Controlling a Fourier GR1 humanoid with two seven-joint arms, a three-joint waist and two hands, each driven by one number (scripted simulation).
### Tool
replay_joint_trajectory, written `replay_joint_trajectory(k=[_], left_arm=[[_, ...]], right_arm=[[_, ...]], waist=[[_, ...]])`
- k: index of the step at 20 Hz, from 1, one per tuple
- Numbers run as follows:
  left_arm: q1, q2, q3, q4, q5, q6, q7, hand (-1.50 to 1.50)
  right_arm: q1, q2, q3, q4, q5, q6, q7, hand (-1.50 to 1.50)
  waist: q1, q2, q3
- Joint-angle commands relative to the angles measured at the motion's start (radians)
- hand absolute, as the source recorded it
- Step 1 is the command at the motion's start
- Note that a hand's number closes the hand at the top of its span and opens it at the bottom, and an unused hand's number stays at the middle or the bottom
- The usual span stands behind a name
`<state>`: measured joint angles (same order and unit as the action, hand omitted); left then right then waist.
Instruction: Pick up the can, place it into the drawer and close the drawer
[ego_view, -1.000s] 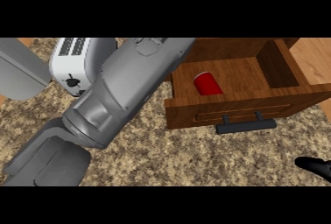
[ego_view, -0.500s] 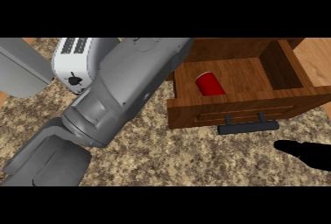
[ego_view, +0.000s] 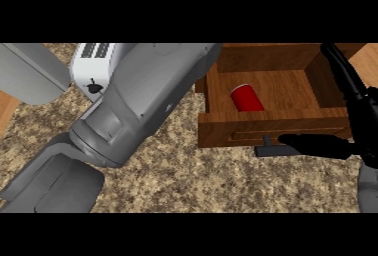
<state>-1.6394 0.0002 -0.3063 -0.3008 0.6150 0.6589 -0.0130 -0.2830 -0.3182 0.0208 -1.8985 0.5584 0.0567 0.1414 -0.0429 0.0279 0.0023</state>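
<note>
Can (ego_view: 247, 98), red: on the floor of the open wooden drawer (ego_view: 272, 129), 1 o'clock in the view. Right hand (ego_view: 360, 135), 3 o'clock: spread wide, holding nothing, one digit pointing toward 9 o'clock with its tip at the drawer's dark handle (ego_view: 275, 151). Left forearm (ego_view: 140, 105), grey: crosses from 7 to 12 o'clock beside a white toaster (ego_view: 90, 70); its hand does not show.

Red can (ego_view: 247, 98) inside the open wooden drawer (ego_view: 273, 127), toward its left side.
</note>
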Motion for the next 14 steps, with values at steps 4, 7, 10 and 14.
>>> replay_joint_trajectory(k=[4,7,10,14], left_arm=[[0.040,0.000,-0.019,-0.015,-0.004,-0.017,-0.018,-1.50],[-0.014,0.020,0.015,0.030,-0.015,-0.044,0.011,-1.50],[0.018,0.023,0.020,-0.011,-0.015,-0.057,0.017,-1.50],[0.030,0.055,0.022,-0.010,-0.037,-0.064,0.022,-1.50]], right_arm=[[-0.097,0.032,0.110,0.301,0.223,-0.123,-0.103,-1.50],[-0.154,0.018,0.122,0.399,0.294,-0.136,-0.095,-1.50],[-0.219,0.072,0.128,0.571,0.350,-0.236,-0.133,-1.50],[-0.247,0.106,0.133,0.723,0.408,-0.344,-0.189,-1.50]], waist=[[0.030,-0.011,0.000],[0.039,-0.010,-0.001],[0.064,-0.017,-0.001],[0.059,-0.016,-0.001]])
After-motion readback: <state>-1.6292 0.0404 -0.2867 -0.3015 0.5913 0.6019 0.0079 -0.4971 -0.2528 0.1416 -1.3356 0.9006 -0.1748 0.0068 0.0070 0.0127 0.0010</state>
